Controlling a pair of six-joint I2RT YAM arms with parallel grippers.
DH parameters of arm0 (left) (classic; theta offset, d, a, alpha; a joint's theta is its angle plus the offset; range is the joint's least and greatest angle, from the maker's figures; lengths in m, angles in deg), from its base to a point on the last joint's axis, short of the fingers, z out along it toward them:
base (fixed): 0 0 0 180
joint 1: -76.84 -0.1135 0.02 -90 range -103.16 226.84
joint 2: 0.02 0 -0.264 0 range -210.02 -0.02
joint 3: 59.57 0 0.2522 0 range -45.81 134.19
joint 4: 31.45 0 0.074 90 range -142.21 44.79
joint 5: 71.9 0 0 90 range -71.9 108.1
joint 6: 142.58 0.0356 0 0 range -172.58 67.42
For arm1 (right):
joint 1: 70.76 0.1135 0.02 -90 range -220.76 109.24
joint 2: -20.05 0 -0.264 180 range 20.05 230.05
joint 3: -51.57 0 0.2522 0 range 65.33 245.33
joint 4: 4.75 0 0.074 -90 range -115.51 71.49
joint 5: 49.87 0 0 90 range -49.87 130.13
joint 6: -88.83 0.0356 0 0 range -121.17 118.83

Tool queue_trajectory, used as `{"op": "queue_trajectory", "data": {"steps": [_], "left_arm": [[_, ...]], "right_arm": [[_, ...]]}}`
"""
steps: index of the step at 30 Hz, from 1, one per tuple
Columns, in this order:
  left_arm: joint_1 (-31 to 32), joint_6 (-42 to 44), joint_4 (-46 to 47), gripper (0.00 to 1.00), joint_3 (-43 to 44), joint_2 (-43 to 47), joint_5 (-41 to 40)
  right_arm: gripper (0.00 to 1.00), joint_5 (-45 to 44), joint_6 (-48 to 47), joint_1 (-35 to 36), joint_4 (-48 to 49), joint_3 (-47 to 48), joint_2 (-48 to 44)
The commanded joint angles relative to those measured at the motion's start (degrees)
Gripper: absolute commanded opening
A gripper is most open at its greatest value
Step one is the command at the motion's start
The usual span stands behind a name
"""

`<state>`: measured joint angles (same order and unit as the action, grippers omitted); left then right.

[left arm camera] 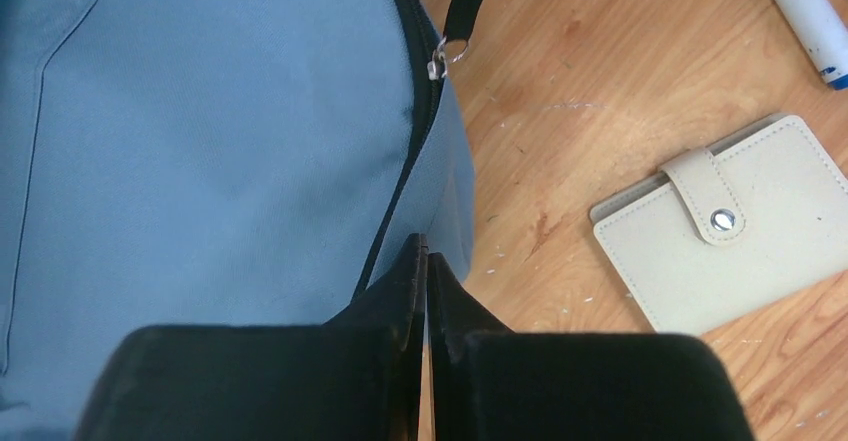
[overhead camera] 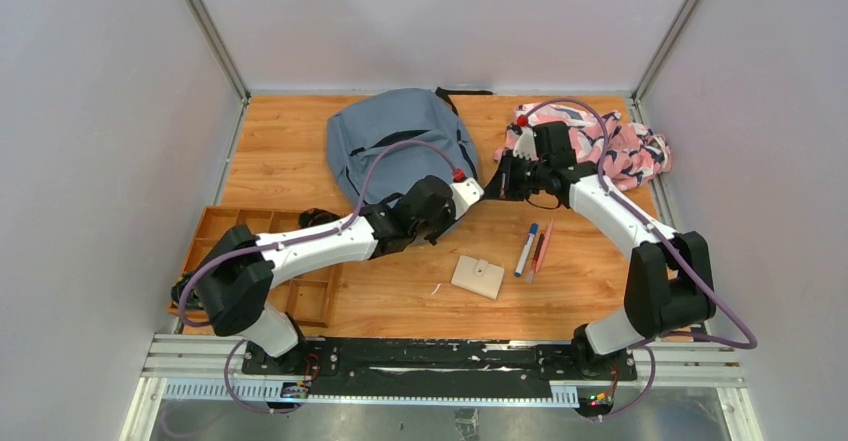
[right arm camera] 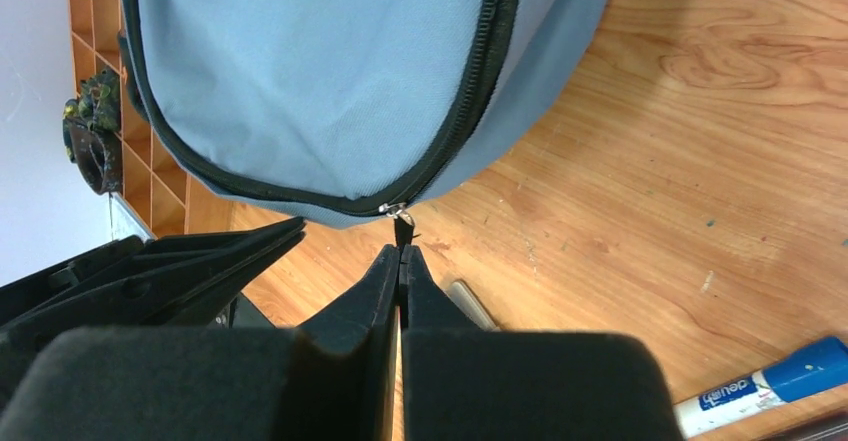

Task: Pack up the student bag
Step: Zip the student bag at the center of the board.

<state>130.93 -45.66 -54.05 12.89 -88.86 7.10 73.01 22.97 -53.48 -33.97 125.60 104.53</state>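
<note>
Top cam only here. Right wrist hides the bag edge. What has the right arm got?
Observer: In the right wrist view, the right jaws are shut on the black zipper pull hanging at the edge of the bag.
Operator: And the left arm? It's under its own wrist from up here.
Observer: In the left wrist view, the left jaws are shut at the bag's corner, right beside the zipper seam. I can't tell whether any cloth is pinched between them.
</note>
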Motion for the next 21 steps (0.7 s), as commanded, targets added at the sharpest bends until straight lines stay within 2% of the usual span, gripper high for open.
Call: {"op": "queue_trajectory", "data": {"steps": [1,10,14,15,18,19,21], "left_arm": [[0.14,-1.41,1.52,0.0,-2.09,5.02,-1.49],[0.14,-6.65,-0.77,0.0,-7.34,15.45,0.61],[0.14,-8.09,1.55,0.0,-8.96,17.54,0.53],[0.14,-8.26,2.24,0.04,-8.32,17.35,-0.2],[0.14,-6.34,1.94,0.44,-3.66,13.79,-0.87],[0.19,-5.69,-0.12,0.54,-1.51,10.94,-0.16],[0.31,-5.89,-3.79,0.67,3.57,6.43,1.48]], "right_arm": [[0.0,-1.84,-0.19,-1.79,1.67,1.58,1.29],[0.0,-4.92,-0.95,-3.06,2.15,3.46,3.96],[0.0,-4.34,-1.12,-3.83,2.63,5.15,4.85],[0.0,-3.98,-1.11,-3.83,2.55,5.46,4.82],[0.0,-3.22,-1.05,-3.83,2.64,5.44,4.72],[0.0,-2.94,-0.8,-3.83,2.57,5.18,4.72],[0.0,-1.5,-0.44,-3.83,2.18,5.23,5.08]]}}
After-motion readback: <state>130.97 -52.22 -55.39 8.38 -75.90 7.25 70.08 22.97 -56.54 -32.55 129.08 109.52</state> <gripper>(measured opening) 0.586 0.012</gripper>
